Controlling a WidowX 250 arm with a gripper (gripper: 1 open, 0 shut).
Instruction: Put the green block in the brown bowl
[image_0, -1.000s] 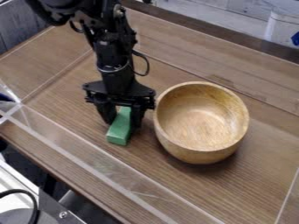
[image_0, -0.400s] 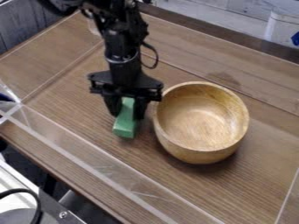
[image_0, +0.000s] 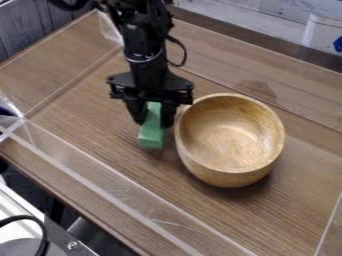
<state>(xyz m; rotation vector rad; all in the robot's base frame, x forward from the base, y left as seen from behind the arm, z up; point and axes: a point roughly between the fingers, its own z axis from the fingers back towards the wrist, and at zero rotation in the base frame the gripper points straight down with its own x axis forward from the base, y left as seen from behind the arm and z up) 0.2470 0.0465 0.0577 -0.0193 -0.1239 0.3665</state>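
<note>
**Desk:** What did the camera record at the table?

**Photographer:** A black robot arm reached down from the top of the frame over a wooden table. Its gripper pointed straight down, jaws partly apart and closed around the upper end of the green block, one finger on each side of it.

**Desk:** Where was the block?

**Photographer:** It hung upright from the gripper, just left of the brown bowl and close to the bowl's rim. Its lower end sat near the tabletop; from this angle I could not tell whether it was clear of the wood or touching it.

**Desk:** And the bowl?

**Photographer:** It stood upright on the table, right of the gripper, its hollow showing only bare wood grain. The block was outside it.

**Desk:** Anything else in the frame?

**Photographer:** A clear plastic wall ran along the near edge of the table, and black cables showed in the lower left corner.
</note>
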